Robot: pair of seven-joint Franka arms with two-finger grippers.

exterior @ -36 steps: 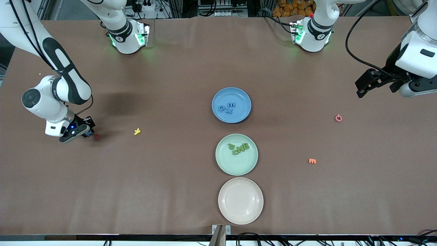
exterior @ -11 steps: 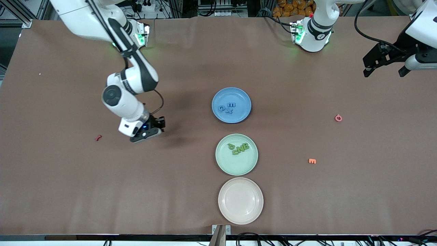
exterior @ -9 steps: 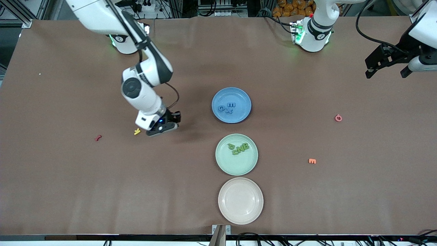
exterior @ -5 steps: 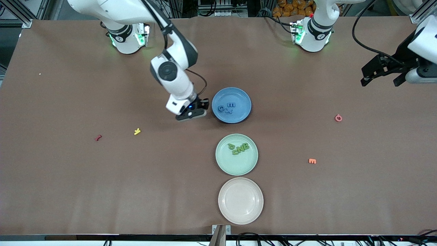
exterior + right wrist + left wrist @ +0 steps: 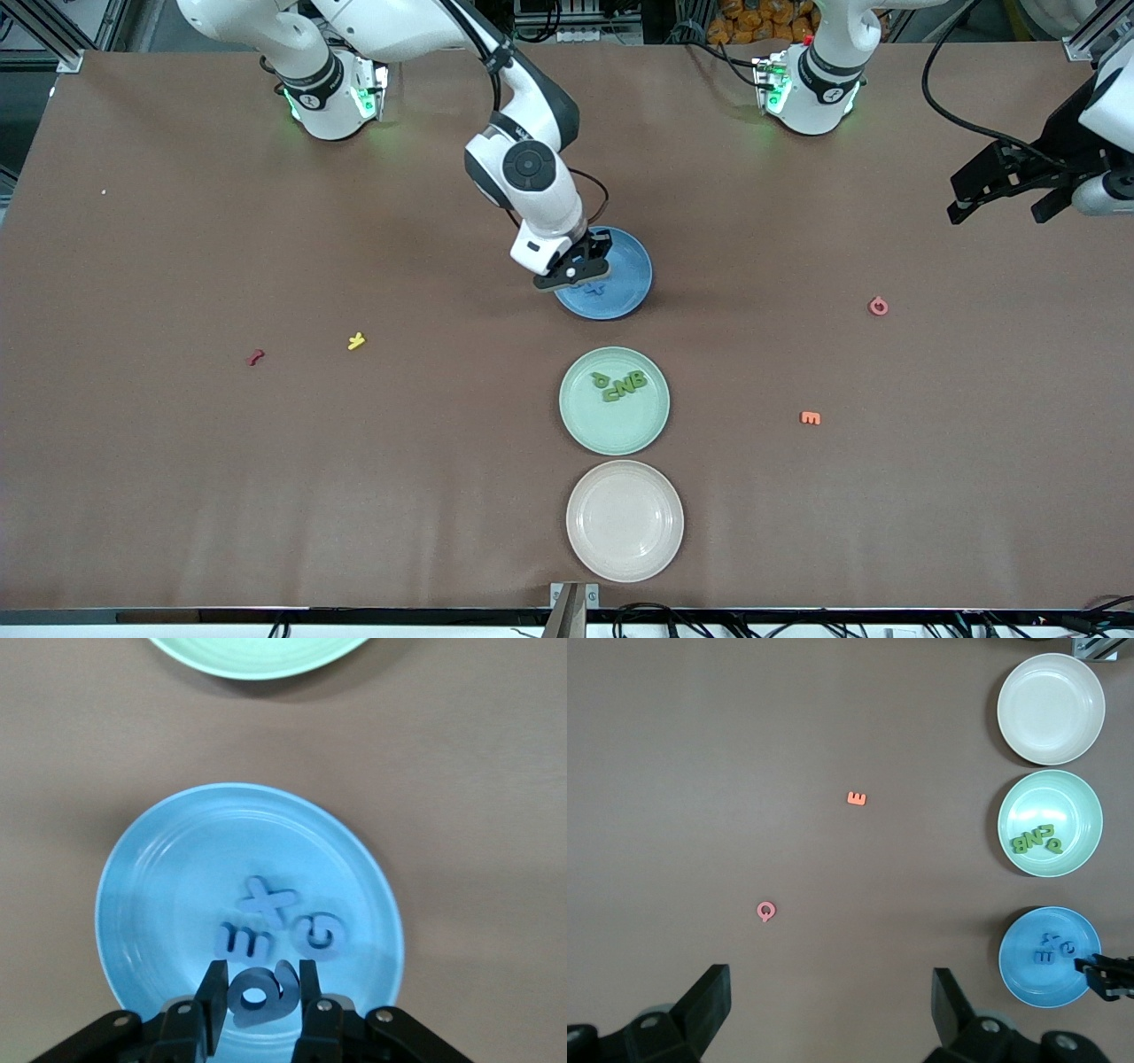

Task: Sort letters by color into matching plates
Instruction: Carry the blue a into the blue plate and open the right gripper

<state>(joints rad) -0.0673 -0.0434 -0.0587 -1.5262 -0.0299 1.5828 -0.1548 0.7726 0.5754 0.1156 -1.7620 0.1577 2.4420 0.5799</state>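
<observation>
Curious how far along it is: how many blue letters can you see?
4. Three lie in the blue plate: an X, an E and a G. The fourth is held in the right hand above that plate.

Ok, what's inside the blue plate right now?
Three blue letters lie in the blue plate. The right gripper hangs over it, jaws shut on a fourth blue letter. In the front view it covers most of them.

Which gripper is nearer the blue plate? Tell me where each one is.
Right. The right gripper hangs over the blue plate, shut on a blue letter. The left gripper waits open at the left arm's end of the table.
</observation>
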